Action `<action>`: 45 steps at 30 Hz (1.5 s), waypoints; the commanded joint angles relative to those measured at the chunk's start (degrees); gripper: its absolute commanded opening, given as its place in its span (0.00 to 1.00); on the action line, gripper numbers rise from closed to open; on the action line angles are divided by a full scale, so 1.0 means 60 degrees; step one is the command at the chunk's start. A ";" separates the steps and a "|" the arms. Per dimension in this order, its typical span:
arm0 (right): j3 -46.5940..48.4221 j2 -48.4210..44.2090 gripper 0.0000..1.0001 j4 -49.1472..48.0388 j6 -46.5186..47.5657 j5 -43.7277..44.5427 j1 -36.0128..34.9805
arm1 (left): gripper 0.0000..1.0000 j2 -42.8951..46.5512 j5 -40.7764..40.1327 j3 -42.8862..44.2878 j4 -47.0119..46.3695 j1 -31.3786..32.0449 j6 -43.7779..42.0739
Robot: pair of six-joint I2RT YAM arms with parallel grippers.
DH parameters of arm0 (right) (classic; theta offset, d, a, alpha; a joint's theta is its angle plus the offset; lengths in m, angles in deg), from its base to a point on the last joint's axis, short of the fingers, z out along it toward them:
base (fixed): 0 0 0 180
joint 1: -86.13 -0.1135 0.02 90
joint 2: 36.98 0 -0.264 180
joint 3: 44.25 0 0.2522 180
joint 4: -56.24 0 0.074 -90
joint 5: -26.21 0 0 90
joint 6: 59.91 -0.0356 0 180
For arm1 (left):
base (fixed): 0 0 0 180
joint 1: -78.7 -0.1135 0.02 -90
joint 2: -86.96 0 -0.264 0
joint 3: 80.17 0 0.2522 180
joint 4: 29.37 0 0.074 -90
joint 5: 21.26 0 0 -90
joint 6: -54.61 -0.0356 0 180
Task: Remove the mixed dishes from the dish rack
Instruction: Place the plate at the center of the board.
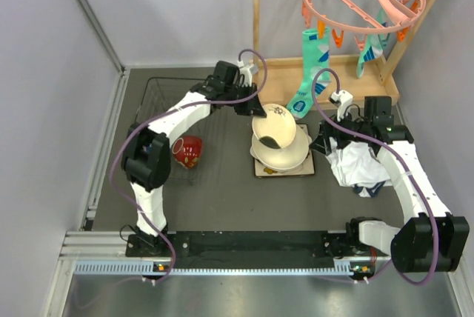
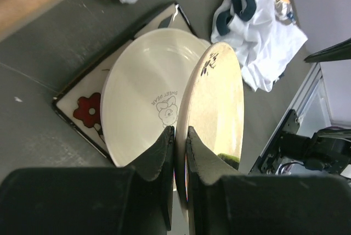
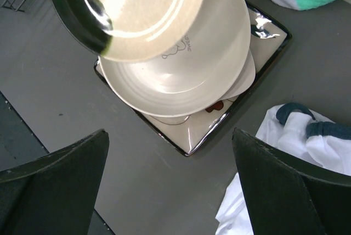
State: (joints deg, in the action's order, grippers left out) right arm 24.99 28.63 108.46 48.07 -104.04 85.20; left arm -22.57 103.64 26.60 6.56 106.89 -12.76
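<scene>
- Mixed dishes in view number five: three large cream ones, one square cream floral plate (image 2: pixel 77 100) and one red patterned mug (image 1: pixel 189 152).
- The middle cream dish (image 2: pixel 142 92) reads "SWEET BEAR" by a small bear drawing. The dark scrawl on the held cream dish (image 2: pixel 214 103) is illegible.
- The left claw (image 2: pixel 180 136) is pinched tight on the held cream dish's rim, carrying it tilted on edge just above the stack.
- The lowest cream dish sits on the square plate, on the table (image 1: pixel 222 198) right of the dish rack (image 1: pixel 159 95).
- The mug lies on its side at the rack's near right edge.
- The right claw (image 3: pixel 170 152) gapes wide and grips nothing, beside one white garment (image 2: pixel 263 32).
</scene>
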 commanded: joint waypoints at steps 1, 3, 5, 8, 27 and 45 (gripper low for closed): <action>-0.0077 -0.0299 0.93 -0.0272 0.0182 -0.0088 0.0111 | 0.00 -0.0580 0.0044 0.0595 -0.0444 0.0458 -0.0036; -0.0078 -0.0328 0.93 -0.0257 0.0182 -0.0103 0.0111 | 0.00 -0.0800 0.0000 0.0728 -0.0327 0.0634 -0.0125; -0.0077 -0.0328 0.93 -0.0272 0.0182 -0.0103 0.0111 | 0.00 -0.1079 -0.0044 0.0874 -0.0297 0.0708 -0.0168; -0.0063 -0.0372 0.93 -0.0257 0.0182 -0.0118 0.0111 | 0.00 -0.1460 -0.0059 0.1036 -0.0210 0.0825 -0.0198; -0.0063 -0.0387 0.93 -0.0228 0.0197 -0.0206 0.0111 | 0.01 -0.2296 -0.0410 0.1475 0.0084 0.1118 -0.0593; -0.0063 -0.0446 0.93 -0.0199 0.0226 -0.0279 0.0111 | 0.39 -0.2164 -0.1142 0.1344 0.0406 0.1235 -0.1194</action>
State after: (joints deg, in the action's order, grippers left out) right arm 24.99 27.88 108.55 48.09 -104.19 85.20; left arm -36.48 97.95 32.92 9.05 114.01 -18.22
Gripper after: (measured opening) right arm 0.932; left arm 0.364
